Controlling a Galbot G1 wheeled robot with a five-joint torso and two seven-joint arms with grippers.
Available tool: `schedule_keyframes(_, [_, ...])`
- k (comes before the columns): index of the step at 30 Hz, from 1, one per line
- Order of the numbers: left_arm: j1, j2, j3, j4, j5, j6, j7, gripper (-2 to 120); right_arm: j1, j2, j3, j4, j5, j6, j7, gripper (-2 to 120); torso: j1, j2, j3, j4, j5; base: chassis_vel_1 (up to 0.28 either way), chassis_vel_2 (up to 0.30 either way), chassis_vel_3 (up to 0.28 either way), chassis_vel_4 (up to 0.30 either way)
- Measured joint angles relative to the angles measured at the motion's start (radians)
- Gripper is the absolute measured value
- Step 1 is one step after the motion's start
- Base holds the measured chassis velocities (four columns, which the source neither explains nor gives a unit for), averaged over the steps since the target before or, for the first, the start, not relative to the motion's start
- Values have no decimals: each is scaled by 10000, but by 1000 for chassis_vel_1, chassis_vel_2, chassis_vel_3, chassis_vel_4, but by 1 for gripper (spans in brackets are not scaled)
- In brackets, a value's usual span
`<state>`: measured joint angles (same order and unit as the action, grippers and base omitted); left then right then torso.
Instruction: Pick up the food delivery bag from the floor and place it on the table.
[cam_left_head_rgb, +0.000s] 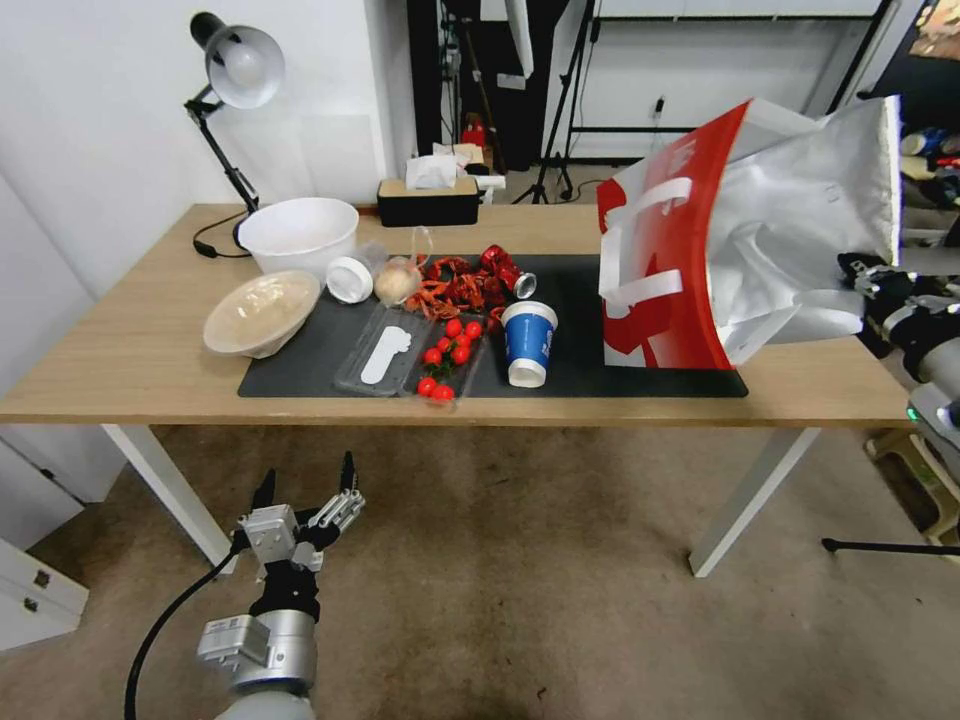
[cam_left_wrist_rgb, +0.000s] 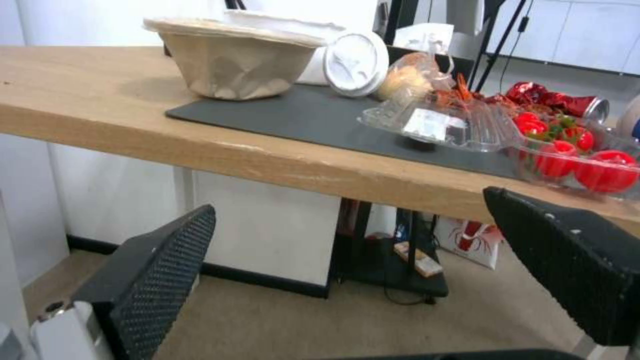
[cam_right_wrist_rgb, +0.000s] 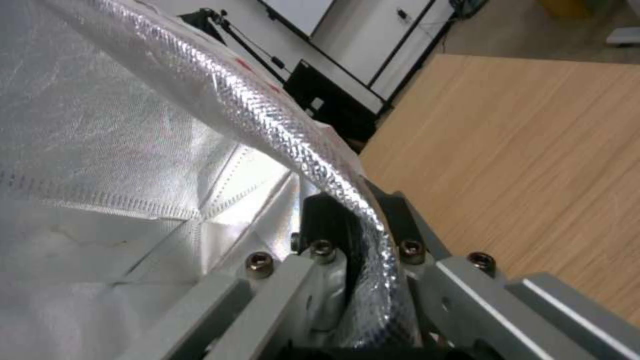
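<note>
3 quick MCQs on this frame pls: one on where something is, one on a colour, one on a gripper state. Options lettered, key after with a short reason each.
1. Where is the delivery bag?
A. flat on the floor
B. on the right end of the table, tilted
C. inside the white bowl

2. What colour is the paper cup on the mat?
A. blue and white
B. green
C. all black

3. What is the right gripper doing?
A. open, holding nothing
B. shut on the lamp
C. shut on the bag's foil rim

Key:
1 B, its base rests on the mat's right end and it leans.
2 A, a blue body with a white rim, beside the tomatoes.
3 C, the right wrist view shows the rim pinched between the fingers. The left gripper hangs open below the table edge.
</note>
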<state>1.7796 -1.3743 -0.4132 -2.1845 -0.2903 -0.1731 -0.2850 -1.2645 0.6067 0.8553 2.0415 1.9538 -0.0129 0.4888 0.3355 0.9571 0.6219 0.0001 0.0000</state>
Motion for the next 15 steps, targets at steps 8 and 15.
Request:
schedule_keyframes(8, [-45,-31,67,70,23,4,-8,100,109,-107,-43,-67,16,-107,-78,0,0,0,0,-1,1,0,0,0,0])
schedule_keyframes(15, [-94,-25,83,119,26,44,-10,100,408,-312,-166,-135,66,-148,151,0,-1,-1,0,1,0,0,0,0,0])
